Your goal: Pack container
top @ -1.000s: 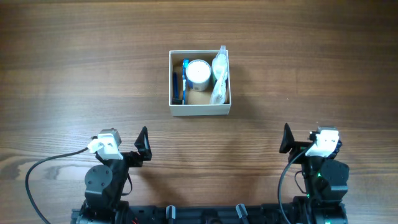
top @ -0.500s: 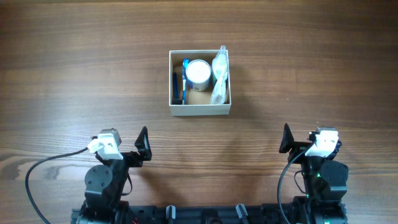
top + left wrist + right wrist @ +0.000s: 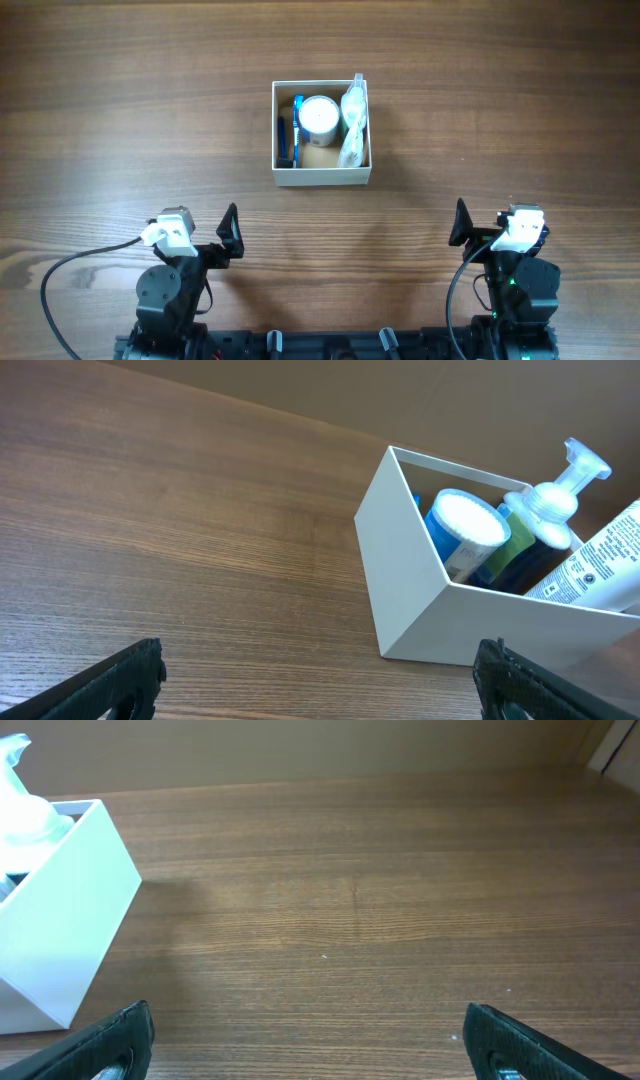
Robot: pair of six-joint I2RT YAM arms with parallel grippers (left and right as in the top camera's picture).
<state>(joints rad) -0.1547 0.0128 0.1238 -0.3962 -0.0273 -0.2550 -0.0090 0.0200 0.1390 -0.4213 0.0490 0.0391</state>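
At the near edge of the table (image 3: 120,100), the left fingers (image 3: 120,682) are spread wide with nothing between them. The right fingers (image 3: 110,1038) are equally wide and empty. Farther out, well apart from both arms, stands the container (image 3: 321,178), at about 1 o'clock from the left arm and 10 o'clock from the right. Inside it, a slim blue item (image 3: 297,130) lies along the 9 o'clock wall, a round white jar (image 3: 320,117) sits mid-box toward 12 o'clock, and a clear pump bottle (image 3: 352,125) lies along the 3 o'clock wall.
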